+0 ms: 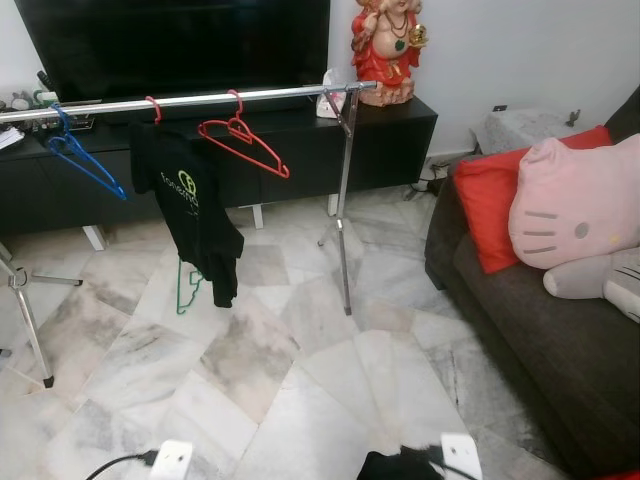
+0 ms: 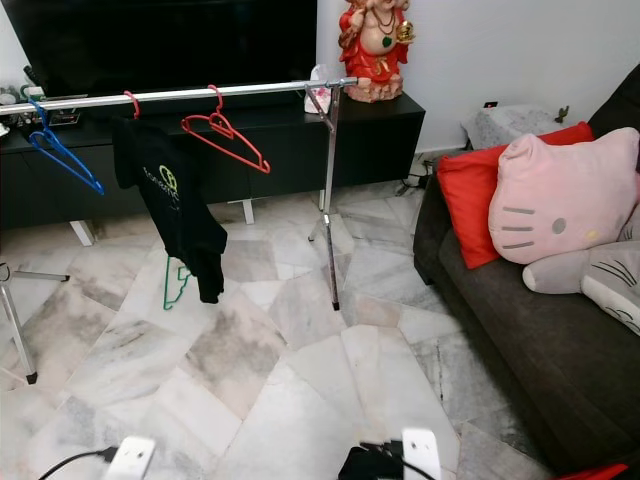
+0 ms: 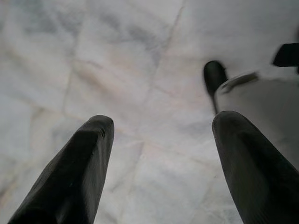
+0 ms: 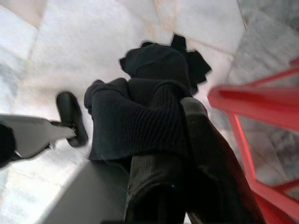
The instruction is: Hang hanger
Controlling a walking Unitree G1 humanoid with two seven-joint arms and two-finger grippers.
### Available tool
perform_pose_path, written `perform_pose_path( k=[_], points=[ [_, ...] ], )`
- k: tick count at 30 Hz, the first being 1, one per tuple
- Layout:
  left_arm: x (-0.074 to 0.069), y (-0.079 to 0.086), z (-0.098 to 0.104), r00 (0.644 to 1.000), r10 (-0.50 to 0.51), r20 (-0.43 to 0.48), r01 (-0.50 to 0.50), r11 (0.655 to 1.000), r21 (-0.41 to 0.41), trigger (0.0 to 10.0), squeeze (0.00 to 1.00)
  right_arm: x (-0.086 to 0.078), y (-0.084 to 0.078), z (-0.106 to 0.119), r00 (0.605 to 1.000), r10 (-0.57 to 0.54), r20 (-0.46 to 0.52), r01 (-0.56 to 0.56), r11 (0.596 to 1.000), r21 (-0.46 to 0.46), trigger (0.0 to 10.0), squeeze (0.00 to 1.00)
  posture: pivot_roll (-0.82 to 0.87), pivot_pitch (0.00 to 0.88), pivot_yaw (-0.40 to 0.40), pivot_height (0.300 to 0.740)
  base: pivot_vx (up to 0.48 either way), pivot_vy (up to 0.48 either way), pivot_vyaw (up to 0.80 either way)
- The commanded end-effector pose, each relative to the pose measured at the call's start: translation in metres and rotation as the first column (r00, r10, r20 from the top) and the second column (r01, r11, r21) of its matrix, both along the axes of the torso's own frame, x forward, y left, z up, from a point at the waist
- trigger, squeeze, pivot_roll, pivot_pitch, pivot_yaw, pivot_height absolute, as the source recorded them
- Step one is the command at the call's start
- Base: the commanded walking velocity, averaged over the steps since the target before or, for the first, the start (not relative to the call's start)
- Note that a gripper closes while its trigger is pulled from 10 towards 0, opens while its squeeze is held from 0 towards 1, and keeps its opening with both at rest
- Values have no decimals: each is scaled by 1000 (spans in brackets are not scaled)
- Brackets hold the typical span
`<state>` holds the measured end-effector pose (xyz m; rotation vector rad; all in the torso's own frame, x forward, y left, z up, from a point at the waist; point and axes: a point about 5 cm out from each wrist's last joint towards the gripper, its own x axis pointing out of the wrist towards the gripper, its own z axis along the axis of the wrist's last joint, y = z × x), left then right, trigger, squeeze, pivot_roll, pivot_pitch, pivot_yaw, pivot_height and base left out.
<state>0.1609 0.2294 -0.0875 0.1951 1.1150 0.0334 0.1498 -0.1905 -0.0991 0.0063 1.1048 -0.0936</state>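
Silver metal clothes rail point(image 1: 200, 100) runs across upper left of the head views, w/ a vertical post point(image 1: 345, 200) mid-frame. On it, left to right: blue plastic hanger point(image 1: 85, 165), black T-shirt w/ green logo point(image 1: 190, 205) on a red-hooked hanger, then an empty red plastic hanger point(image 1: 245, 140). A green hanger point(image 1: 187, 290) hangs low behind the shirt's hem. Floor is pale marble tile point(image 1: 300, 380).

Right gripper point(image 4: 177, 140): in the right wrist view its black fingers are pressed shut on a dark ribbed black garment point(image 4: 140, 112) bunched over them; a larger red plastic frame sits just beside it at the right edge of that frame — can't tell if it's gripped too.

Left gripper point(image 3: 161, 163): fingers spread wide apart, nothing between them, only tile below.

Right of frame: dark grey sofa point(image 1: 560, 350), red cushion point(image 1: 490, 210), pink cat-face plush pillow point(image 1: 575, 205).
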Motion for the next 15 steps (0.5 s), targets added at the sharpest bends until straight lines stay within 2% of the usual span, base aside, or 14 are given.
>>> perform_pose_path(
  k=[1, 3, 4, 7, 11, 15],
  points=[
    [-7, 8, -1, 999, 37, 8, -37, 999, 17, 10000, 0, -7, -11, 0, 1000, -8, 19, 8, 1000, -20, 10000, 0, -169, 0, 27, 740, 0, 0, 0],
    [-12, 12, -2, 997, 71, 5, -71, 997, 18, 10000, 0, -15, -19, -2, 1000, -2, 10, 3, 999, -37, 10000, 0, -186, 0, 32, 740, 0, 0, 0],
    [-12, 12, -2, 997, 71, 5, -71, 997, 18, 10000, 0, -15, -19, -2, 1000, -2, 10, 3, 999, -37, 10000, 0, -186, 0, 32, 740, 0, 0, 0],
    [-15, 13, -3, 997, 73, 9, -73, 997, 27, 10000, 0, -24, -33, -2, 1000, -26, -7, 26, 998, -51, 10000, 0, -181, 0, 29, 740, 0, 0, 0],
    [-16, 13, -3, 995, 99, 24, -99, 995, 18, 10000, 0, -22, -34, -1, 1000, -21, 13, 22, 999, -44, 10000, 0, -140, 0, 19, 740, 0, 0, 0],
    [-14, 12, -2, 987, 154, 43, -154, 988, -4, 10000, 0, -15, -31, 1, 999, 29, 24, -28, 999, -42, 10000, 0, -116, 0, 3, 740, 0, 0, 0]
  ],
)
